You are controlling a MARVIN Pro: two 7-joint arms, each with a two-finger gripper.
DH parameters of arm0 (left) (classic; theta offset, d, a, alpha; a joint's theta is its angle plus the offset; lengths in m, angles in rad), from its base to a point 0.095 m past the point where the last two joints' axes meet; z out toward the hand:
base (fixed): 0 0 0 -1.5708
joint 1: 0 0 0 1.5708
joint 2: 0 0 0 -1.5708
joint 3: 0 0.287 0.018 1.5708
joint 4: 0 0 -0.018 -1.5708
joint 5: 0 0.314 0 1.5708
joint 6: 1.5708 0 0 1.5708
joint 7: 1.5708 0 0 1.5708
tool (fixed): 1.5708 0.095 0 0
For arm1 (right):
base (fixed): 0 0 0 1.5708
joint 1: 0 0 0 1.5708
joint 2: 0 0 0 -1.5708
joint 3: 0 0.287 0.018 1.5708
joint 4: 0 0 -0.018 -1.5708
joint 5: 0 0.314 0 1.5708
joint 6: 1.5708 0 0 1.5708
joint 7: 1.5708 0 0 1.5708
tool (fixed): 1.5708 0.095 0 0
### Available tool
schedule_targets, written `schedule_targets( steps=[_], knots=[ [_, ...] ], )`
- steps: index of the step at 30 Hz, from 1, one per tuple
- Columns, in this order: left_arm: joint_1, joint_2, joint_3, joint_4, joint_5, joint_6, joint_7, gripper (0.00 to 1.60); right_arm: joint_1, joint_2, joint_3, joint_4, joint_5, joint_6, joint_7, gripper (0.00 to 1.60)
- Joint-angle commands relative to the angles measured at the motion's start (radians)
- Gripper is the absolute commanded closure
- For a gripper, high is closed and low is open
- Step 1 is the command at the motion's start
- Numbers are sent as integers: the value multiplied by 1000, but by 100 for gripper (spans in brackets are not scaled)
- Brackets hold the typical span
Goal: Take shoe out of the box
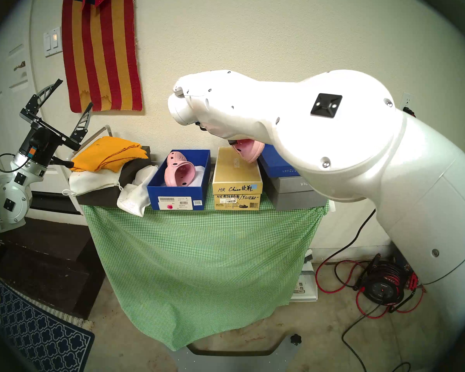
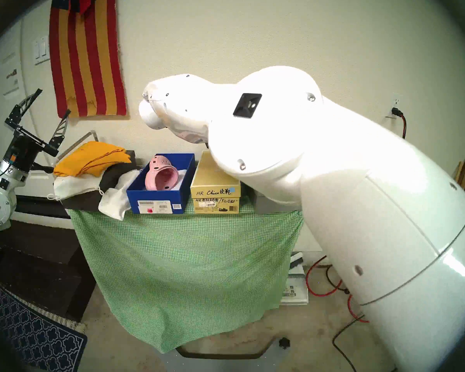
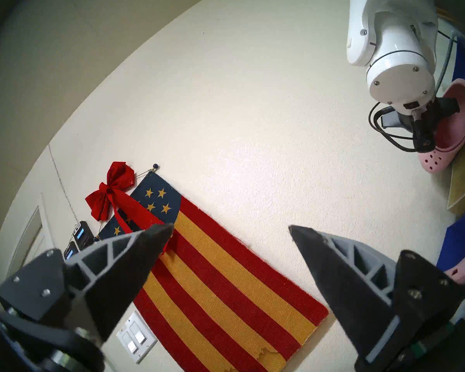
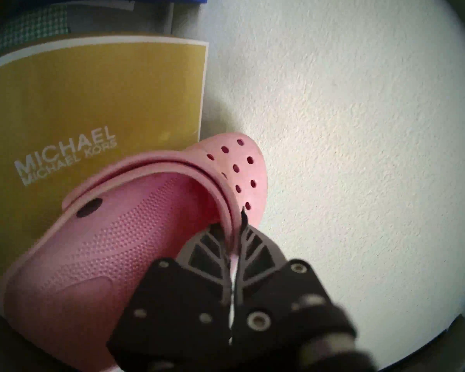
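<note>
1. left gripper (image 1: 65,105) sits at 9 o'clock in the head view, raised toward the wall, jaws spread wide with nothing between them; it is well apart from the table (image 1: 199,242).
2. towels (image 1: 110,152) and white bags (image 1: 134,199) pile at the table's left end, just beside the box.
3. box (image 1: 177,199), royal blue with barcode labels on its end, stands open left of centre. one pink clog (image 1: 179,172) lies inside on white paper, opening toward the camera.
4. tan box (image 1: 236,172) stands just right of the box, lid on.
5. second clog (image 4: 134,229) is out of the box, over the tan box's far end near the wall; whether its sole touches the lid i cannot tell.
6. right gripper (image 4: 235,223), at 6 o'clock in its wrist view, is clamped on that clog's collar rim beside the toe holes, one finger inside the opening and one outside.
7. lid (image 1: 277,162) lies at 3 o'clock on a grey box (image 1: 298,197), mostly hidden by the right arm.
8. handling, as a judgement: the clog looks like moulded foam, so light, springy, not fragile, a little slick. the thin rim suits a pinch but lets the shoe swing from it. for the clog in the box, the raised collar edge facing up looks the easiest hold; the rounded toe would likely slip.
</note>
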Motion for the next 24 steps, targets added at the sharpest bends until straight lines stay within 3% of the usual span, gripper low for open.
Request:
schedule_targets(
  steps=[1, 3, 4, 5, 6, 7, 10, 11, 12, 13, 24],
  knots=[
    [0, 0, 0, 1, 1, 0, -1, 0, 20, 89, -4, -86, 24, 34, 45, 160],
    [0, 0, 0, 1, 1, 0, -1, 0, 19, 98, 1, -98, 29, 34, 41, 160],
    [0, 0, 0, 1, 1, 0, -1, 0, 19, 110, -3, -119, 32, 34, 38, 101],
    [0, 0, 0, 1, 1, 0, -1, 0, 16, 125, -4, -147, 41, 34, 30, 84],
    [0, 0, 0, 1, 1, 0, -1, 0, 16, 125, -4, -147, 41, 34, 30, 84],
    [0, 0, 0, 1, 1, 0, -1, 0, 23, 146, 3, -188, 55, 34, 19, 96],
    [0, 0, 0, 1, 1, 0, -1, 0, 32, 165, 9, -222, 67, 34, 11, 91],
    [0, 0, 0, 1, 1, 0, -1, 0, 42, 188, 19, -259, 83, 34, 3, 53],
    [0, 0, 0, 1, 1, 0, -1, 0, 42, 188, 19, -259, 83, 34, 3, 53],
    [0, 0, 0, 1, 1, 0, -1, 0, 46, 210, 28, -286, 96, 34, -6, 5],
    [-1, 0, 0, 1, 1, 0, -1, 0, 100, 339, 107, -493, 167, 34, -54, 0]
  ],
)
